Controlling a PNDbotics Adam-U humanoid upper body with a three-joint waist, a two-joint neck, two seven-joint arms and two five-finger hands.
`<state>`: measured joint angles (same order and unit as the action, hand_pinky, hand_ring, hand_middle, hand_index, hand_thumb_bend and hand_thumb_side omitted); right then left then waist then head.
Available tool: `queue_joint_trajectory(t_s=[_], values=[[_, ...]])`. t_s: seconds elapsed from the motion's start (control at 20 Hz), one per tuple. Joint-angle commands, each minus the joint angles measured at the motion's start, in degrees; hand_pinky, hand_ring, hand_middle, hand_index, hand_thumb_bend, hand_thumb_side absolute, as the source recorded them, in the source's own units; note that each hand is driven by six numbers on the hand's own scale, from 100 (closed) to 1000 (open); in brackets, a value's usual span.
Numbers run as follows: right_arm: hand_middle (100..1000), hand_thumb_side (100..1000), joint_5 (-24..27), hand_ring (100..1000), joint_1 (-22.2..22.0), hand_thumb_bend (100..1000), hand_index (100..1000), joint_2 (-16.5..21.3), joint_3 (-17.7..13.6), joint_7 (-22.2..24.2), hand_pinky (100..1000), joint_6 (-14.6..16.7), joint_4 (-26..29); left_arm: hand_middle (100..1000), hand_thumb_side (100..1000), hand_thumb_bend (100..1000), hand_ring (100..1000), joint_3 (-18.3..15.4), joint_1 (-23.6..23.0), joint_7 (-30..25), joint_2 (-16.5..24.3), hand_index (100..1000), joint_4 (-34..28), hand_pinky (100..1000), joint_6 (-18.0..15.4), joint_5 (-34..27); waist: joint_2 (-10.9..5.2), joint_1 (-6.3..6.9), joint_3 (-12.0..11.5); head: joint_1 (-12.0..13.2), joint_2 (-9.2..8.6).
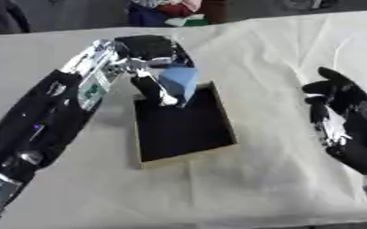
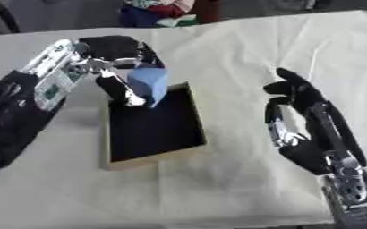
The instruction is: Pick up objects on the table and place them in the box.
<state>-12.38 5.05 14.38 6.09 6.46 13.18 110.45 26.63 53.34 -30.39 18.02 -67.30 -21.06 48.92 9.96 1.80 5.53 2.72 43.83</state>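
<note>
While the left hand point(image 1: 151, 67) holds the blue block point(image 1: 180, 81) with its fingers curled round it, the block hangs just over the far end of the box point(image 1: 228, 120). The box is dark inside and looks empty. To do this well, I think the hand should go a bit lower and more over the middle, so the block does not hit the rim, then let go gently. The right hand point(image 2: 300, 100) waits at the side with its fingers relaxed, holding nothing, above the pale cloth point(image 1: 257, 188) on the table
</note>
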Motion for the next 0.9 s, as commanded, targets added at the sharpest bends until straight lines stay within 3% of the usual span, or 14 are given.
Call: queue_joint_trajectory(t_s=[0.05,0.2,0.3,0.4,0.5,0.55,0.75,0.9], values=[[710,526,0.1,802,0.7,100,941,0.4,0.2,0.4,742,0.1,0.9,716,529,421,769,0.1,0.4,-0.6,0.0,877,0.3,832,-1.3,-0.3,-0.59,-0.14,0.0,0.2,-0.22],[709,524,0.1,803,0.7,100,931,0.3,0.3,0.8,742,0.3,0.9,764,548,530,795,0.2,0.0,-0.5,0.3,907,0.0,843,-1.7,-0.7,-0.54,-0.12,-0.1,0.2,-0.27],[709,525,0.1,803,0.8,100,927,0.4,0.3,1.0,742,0.4,0.9,794,590,690,812,0.1,-0.1,-0.1,1.0,931,-1.3,857,-1.5,-0.3,-0.54,-0.14,-0.3,0.1,-0.31],[709,524,0.2,803,0.8,100,935,0.4,0.1,0.8,741,0.3,0.8,811,635,743,820,-0.3,-0.2,1.1,2.1,939,-3.9,866,-0.4,1.3,-0.55,-0.18,-0.4,0.0,-0.37],[708,524,0.2,803,0.6,100,934,0.4,0.0,0.5,741,0.1,0.8,818,670,735,823,-1.4,-0.5,2.9,3.6,944,-7.2,872,1.3,2.5,-0.59,-0.24,-0.6,0.0,-0.35],[708,524,0.2,803,0.6,100,934,0.4,-0.1,0.4,741,0.1,0.8,803,700,643,808,-2.4,-1.0,4.1,4.4,941,-9.2,863,2.5,2.7,-0.59,-0.28,-0.8,0.1,-0.36],[707,525,0.1,802,0.6,100,934,0.2,-0.3,0.1,740,0.0,0.6,774,755,549,781,-7.1,-4.3,10.0,6.1,921,-18.2,841,8.9,0.2,-0.45,-0.36,-1.8,0.8,-0.83],[707,526,-0.1,802,0.7,100,934,0.2,-0.4,0.0,740,0.0,0.7,762,773,536,771,-9.8,-7.8,13.1,6.3,913,-24.4,831,12.5,-2.8,-0.18,-0.5,-2.6,1.5,-1.28]])
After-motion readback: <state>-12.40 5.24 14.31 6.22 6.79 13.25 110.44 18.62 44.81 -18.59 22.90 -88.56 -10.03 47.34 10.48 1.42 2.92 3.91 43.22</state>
